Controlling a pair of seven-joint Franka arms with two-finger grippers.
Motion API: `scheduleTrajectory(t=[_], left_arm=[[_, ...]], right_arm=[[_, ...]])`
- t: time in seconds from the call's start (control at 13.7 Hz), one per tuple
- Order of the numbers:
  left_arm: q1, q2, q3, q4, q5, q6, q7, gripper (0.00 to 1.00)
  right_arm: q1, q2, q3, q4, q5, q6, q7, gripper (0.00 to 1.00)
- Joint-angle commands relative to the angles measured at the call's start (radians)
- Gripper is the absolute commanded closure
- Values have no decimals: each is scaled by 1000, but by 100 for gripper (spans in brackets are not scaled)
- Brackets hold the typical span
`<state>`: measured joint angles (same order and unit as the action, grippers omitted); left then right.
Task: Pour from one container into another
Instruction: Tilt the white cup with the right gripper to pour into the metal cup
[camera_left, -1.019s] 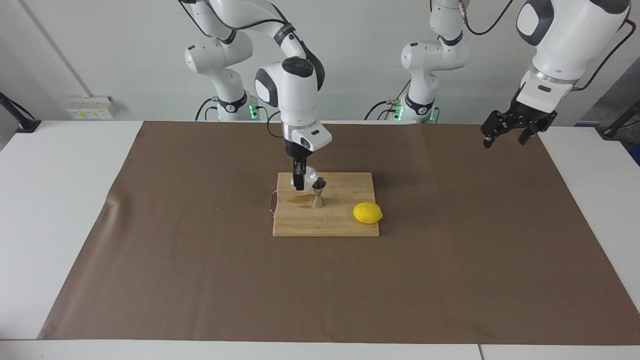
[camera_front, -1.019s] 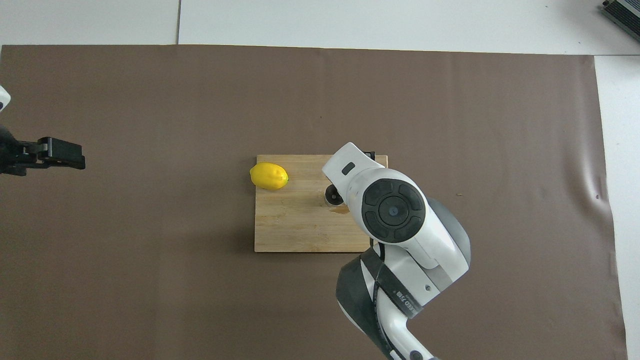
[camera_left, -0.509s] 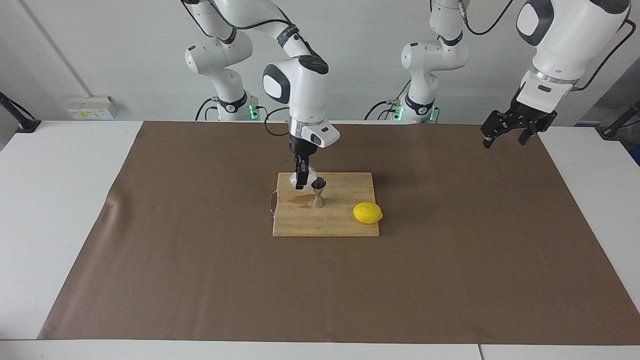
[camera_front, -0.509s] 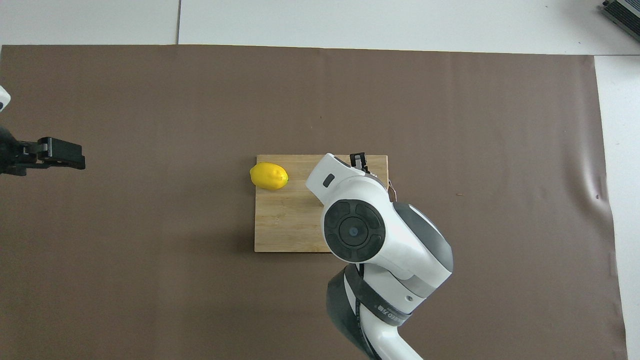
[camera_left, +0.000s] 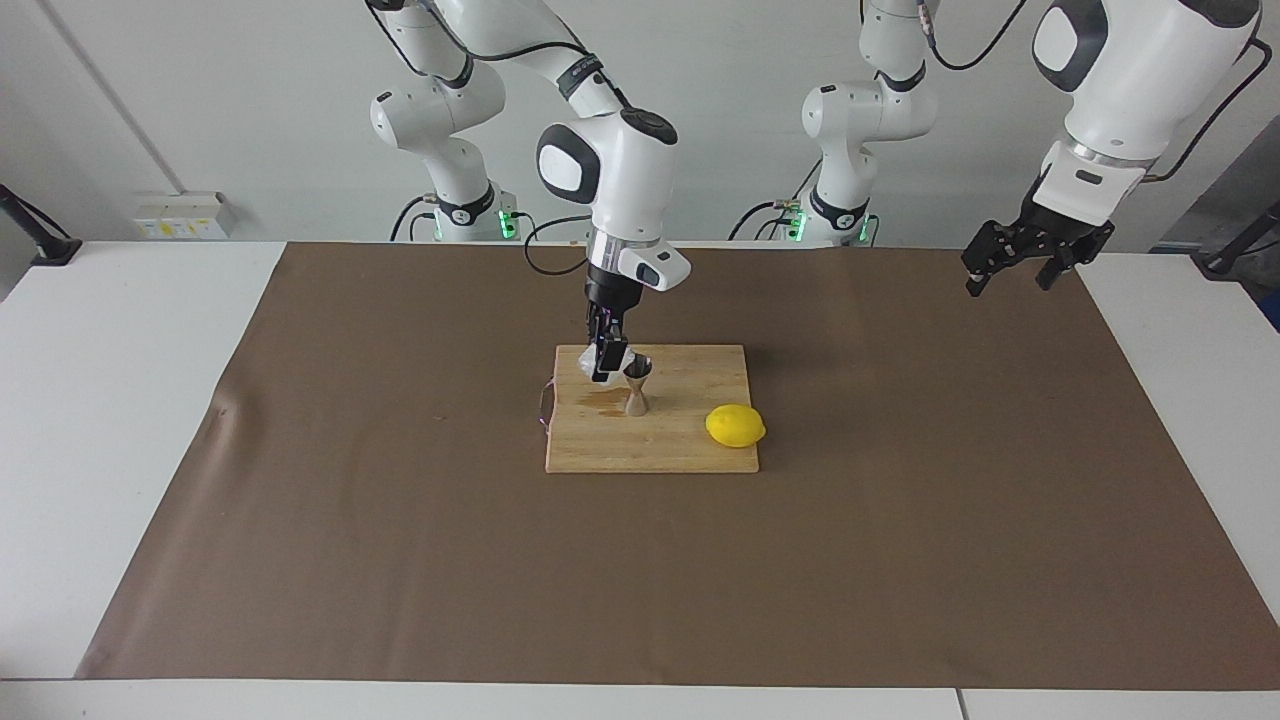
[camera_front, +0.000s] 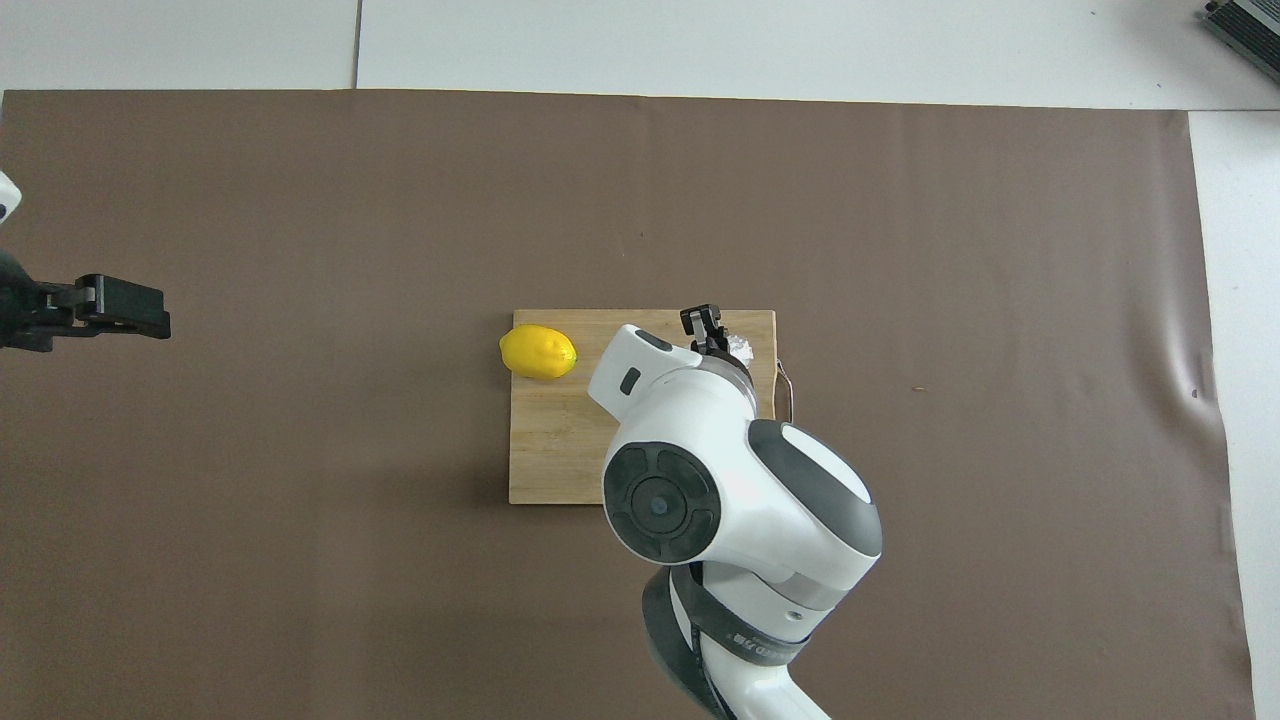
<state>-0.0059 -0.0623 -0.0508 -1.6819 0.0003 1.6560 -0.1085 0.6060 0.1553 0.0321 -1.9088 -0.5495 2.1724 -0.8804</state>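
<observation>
**Glass cup turned beside the jigger**

Since a second ago the right claw (camera_left: 604, 372) has turned almost in place and tilted further from upright, the glass cup (camera_left: 618, 358) clamped in it just beside the jigger (camera_left: 637, 388) standing on the cutting board (camera_left: 690, 450). The lemon (camera_left: 735, 426) is left near the board's corner. The left claw (camera_left: 1010, 272) is parked wide open over the mat (camera_left: 900, 520).

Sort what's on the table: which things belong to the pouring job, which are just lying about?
In the job:
- glass cup, held by the right gripper over the cutting board
- steel jigger, upright on the board

Lying about:
- lemon on the board, toward the left arm's end
- left gripper, jaws open, waits over the brown mat
</observation>
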Motion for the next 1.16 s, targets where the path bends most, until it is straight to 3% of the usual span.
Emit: scheduleTrajectory(t=[0.0,1.09], left_arm=[[3,-24,0,-22,13,-7,4,0],[3,-24,0,-22,13,-5,4,0]], right_arm=[[-8,18,18,22,-58,-5,5,66],[9,15,34,-10,-194,29,-18,66]])
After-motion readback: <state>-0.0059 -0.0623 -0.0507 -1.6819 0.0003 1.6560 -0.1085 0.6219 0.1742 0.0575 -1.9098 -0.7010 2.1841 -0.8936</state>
